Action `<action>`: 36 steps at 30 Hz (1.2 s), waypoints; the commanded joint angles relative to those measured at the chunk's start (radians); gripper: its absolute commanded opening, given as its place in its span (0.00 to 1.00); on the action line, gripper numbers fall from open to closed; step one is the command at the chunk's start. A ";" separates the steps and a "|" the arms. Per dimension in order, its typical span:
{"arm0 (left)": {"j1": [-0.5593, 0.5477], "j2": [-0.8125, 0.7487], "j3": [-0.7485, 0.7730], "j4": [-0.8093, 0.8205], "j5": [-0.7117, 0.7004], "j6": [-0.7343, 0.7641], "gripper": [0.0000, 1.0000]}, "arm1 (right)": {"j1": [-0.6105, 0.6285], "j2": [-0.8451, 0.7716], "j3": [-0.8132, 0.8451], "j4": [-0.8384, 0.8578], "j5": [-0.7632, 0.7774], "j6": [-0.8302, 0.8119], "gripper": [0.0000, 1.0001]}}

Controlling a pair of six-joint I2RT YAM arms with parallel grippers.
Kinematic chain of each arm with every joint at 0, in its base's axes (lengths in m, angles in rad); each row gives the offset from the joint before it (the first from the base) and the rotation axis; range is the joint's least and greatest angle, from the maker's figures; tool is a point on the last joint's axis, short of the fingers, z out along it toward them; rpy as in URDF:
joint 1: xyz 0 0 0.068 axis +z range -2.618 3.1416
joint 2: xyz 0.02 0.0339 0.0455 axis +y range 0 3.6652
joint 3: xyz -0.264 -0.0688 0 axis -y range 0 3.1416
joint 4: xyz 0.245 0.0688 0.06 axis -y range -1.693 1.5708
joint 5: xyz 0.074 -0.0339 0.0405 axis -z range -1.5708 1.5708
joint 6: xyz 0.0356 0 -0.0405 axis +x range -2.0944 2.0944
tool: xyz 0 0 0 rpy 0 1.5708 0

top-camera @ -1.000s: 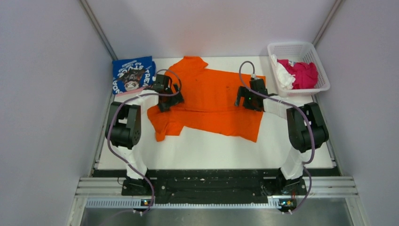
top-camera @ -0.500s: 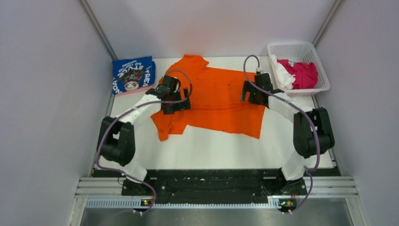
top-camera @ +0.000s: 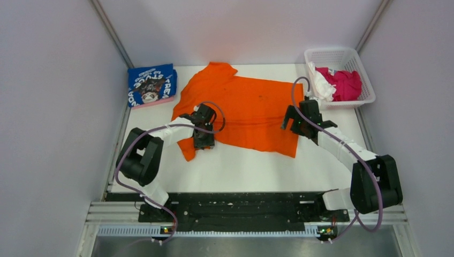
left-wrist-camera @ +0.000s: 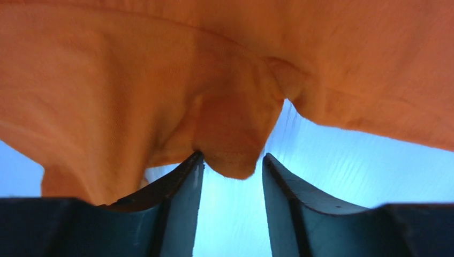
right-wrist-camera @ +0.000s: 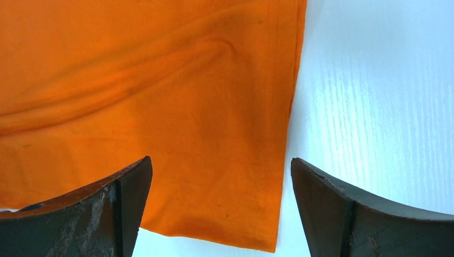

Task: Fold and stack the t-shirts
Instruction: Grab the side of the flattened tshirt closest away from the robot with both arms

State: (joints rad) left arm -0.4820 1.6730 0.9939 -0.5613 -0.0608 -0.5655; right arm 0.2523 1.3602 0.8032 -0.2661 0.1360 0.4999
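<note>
Here the orange t-shirt (top-camera: 243, 110) is lying spread across the middle of the table (top-camera: 241, 171), with folding only just beginning. The left gripper (left-wrist-camera: 230, 160) is standing half apart around a nub of sleeve cloth, not visibly pinching it. The right gripper (right-wrist-camera: 222, 166) is gaping wide over the hem corner. Next, both probably need firm pinches before lifting.

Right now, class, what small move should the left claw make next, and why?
Probably close the left claw on the orange t-shirt: a bunched fold of its cloth sits between the fingers, not yet pinched. The right claw hovers open over the hem.
</note>
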 commanded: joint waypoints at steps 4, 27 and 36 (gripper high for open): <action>-0.030 0.104 0.043 0.009 -0.070 -0.039 0.23 | -0.004 -0.097 -0.021 -0.007 0.047 0.004 0.99; -0.283 -0.287 -0.010 -0.371 0.040 -0.325 0.99 | -0.004 -0.271 -0.128 -0.310 0.057 0.027 0.99; -0.182 -0.453 -0.284 -0.309 -0.114 -0.437 0.82 | -0.004 -0.278 -0.201 -0.209 0.057 0.123 0.93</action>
State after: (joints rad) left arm -0.7238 1.2308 0.7963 -0.9134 -0.1047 -0.9493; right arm 0.2523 1.1000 0.6296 -0.5377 0.1905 0.5636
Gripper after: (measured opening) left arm 0.895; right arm 0.941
